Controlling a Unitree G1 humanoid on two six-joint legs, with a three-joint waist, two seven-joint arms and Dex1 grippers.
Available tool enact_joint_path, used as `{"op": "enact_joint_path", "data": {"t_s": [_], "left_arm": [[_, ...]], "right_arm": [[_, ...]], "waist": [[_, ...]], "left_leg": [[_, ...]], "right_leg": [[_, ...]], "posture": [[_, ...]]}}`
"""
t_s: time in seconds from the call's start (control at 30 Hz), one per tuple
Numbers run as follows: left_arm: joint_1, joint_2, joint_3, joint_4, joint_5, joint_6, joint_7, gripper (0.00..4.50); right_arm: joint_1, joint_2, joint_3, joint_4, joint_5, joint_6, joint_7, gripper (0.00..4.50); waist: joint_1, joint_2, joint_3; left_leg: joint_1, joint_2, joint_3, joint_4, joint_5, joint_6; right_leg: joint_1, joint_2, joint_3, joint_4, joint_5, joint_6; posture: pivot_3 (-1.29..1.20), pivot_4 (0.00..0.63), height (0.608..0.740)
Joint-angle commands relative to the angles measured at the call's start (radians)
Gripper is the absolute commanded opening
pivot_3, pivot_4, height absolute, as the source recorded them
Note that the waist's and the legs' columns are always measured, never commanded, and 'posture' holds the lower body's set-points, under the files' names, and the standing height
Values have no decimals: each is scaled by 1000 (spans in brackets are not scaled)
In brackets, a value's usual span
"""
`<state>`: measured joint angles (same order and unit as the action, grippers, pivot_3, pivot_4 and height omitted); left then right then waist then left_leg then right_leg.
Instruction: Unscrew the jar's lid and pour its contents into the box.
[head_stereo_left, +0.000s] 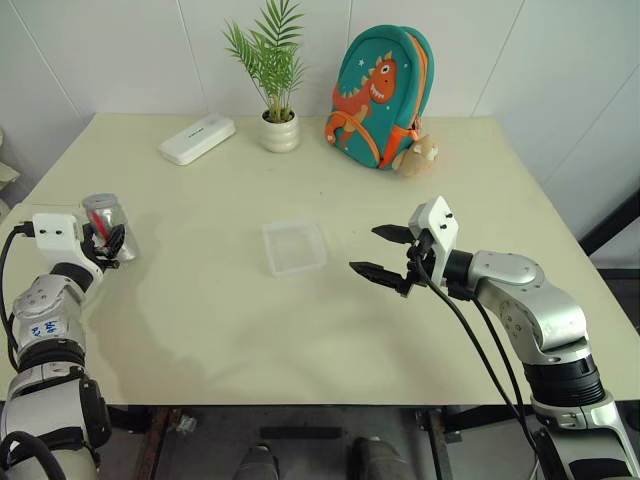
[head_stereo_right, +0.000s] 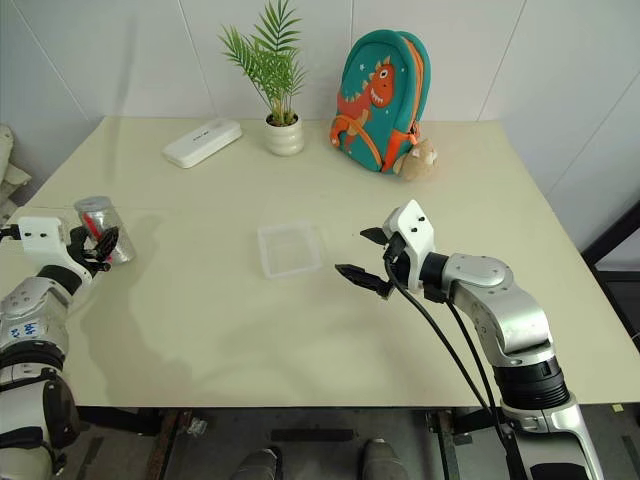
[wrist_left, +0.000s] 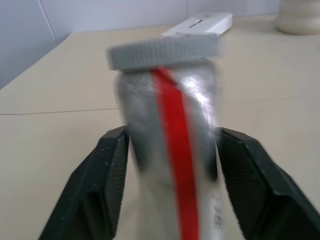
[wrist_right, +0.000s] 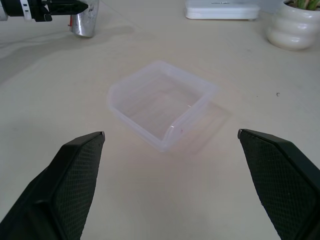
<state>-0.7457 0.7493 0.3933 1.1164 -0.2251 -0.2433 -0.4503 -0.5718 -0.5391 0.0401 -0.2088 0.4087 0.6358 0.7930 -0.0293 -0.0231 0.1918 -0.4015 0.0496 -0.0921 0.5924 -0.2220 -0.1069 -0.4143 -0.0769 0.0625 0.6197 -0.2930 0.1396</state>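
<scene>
The jar (head_stereo_left: 103, 212), silvery with a red stripe, stands upright at the table's left edge. Its grey ribbed lid (wrist_left: 164, 51) is on top. My left gripper (head_stereo_left: 107, 238) is shut on the jar's body, one black finger (wrist_left: 107, 170) on each side. Whether the jar rests on the table or hangs just above it I cannot tell. The contents are hidden inside the jar. The clear plastic box (head_stereo_left: 293, 246) sits empty at the table's middle. My right gripper (head_stereo_left: 364, 250) hovers open just right of the box, pointing at it, with nothing between its fingers.
Along the far side of the table are a white oblong case (head_stereo_left: 197, 138), a white pot with a green plant (head_stereo_left: 279, 130), a teal dinosaur backpack (head_stereo_left: 380, 95) and a small plush toy (head_stereo_left: 420, 155). Bare tabletop (head_stereo_left: 200, 300) lies between jar and box.
</scene>
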Motion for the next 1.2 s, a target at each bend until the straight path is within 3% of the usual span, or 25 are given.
{"op": "enact_joint_path", "data": {"t_s": [0.03, 0.43, 0.8, 1.2], "left_arm": [[-19, 15, 1, 1, 3, -26, -11, 1865], [47, -32, 25, -118, -56, -36, -76, 1865], [273, -215, 2, -614, -175, 82, -170, 1865], [431, -332, -66, -923, -189, 204, -125, 1865]], "right_arm": [[-16, -11, -13, -26, 2, -12, -2, 4500], [-20, -22, -30, -31, -5, -12, -9, 4500], [2, -59, -50, -49, 6, -7, -1, 4500], [17, -64, -52, -69, 14, -3, 0, 4500]], "waist": [[0, 0, 0], [1, 0, 0], [-1, 0, 0], [2, 0, 0]], "left_leg": [[0, 0, 0, 0, 0, 0], [0, 0, 0, 0, 0, 0], [0, 0, 0, 0, 0, 0], [0, 0, 0, 1, 0, 0]], "right_leg": [[0, 0, 0, 0, 0, 0], [0, 0, 0, 0, 0, 0], [0, 0, 0, 1, 0, 0], [0, 0, 1, 0, 0, 0]], "posture": [[0, 150, 740], [0, 150, 740], [0, 150, 740], [0, 150, 740]]}}
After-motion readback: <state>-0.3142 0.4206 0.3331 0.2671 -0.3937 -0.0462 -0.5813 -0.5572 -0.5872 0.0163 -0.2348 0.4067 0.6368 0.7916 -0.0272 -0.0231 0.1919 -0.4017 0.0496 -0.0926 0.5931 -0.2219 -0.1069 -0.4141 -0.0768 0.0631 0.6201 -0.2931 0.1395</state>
